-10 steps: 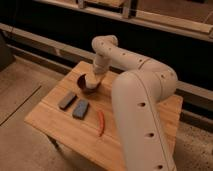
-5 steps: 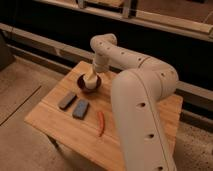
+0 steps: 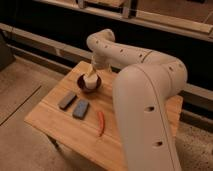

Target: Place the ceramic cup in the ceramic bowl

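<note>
Starting nearest the camera, the robot's bulky white arm (image 3: 147, 115) fills the right side of the view and hides much of the wooden table (image 3: 55, 122) on that side. On the bare wood just left of it lies a slim red object (image 3: 101, 122), and further left sit two flat dark blocks (image 3: 74, 105), side by side and well apart from the work.

Beyond them, toward the far edge of the table, stands the ceramic bowl (image 3: 90, 84). The ceramic cup (image 3: 90, 79) is upright within its rim, apparently resting on the bottom. The gripper (image 3: 92, 71) is rising above the cup; it is open and does not grip the cup.

Judging from this, the risks are in the retreat. If the cup hangs above the bowl's floor, letting go could drop it, knocking ceramic on ceramic or tipping it against the rim. If the withdrawal is not straight up, the cup could be dragged over, or the bowl pushed toward the far edge.
</note>
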Controlling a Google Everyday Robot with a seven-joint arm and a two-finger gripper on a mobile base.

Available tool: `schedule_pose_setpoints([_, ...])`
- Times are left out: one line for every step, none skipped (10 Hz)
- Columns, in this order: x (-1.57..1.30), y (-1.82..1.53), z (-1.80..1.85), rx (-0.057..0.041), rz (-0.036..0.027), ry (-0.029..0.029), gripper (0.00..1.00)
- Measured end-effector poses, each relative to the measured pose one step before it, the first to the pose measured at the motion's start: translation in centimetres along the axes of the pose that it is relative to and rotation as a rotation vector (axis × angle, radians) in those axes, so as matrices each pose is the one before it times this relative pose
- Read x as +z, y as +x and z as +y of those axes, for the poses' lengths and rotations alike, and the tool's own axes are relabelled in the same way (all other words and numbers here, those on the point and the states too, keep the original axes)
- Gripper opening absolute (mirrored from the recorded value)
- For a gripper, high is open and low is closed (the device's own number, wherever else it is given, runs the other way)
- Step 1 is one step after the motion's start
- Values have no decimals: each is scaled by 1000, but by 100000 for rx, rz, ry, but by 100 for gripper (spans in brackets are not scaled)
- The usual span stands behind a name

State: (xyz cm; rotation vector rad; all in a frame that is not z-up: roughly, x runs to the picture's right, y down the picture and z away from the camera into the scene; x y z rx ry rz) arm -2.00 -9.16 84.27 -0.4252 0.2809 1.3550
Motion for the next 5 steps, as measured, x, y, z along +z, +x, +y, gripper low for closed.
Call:
schedule_pose_setpoints([-949,361,-268,1824,-1649,1216,80])
schedule_pose_setpoints([-1210,898,-556,3027,-1452,2282,80])
schedule_pose_setpoints([-1152,1235,-669,4039,-486,2514,80])
schedule_pose_setpoints([-722,1178,-695,3453,124,2213,80])
schedule_pose_setpoints([-545,902,-727,2936,-2,1724,80])
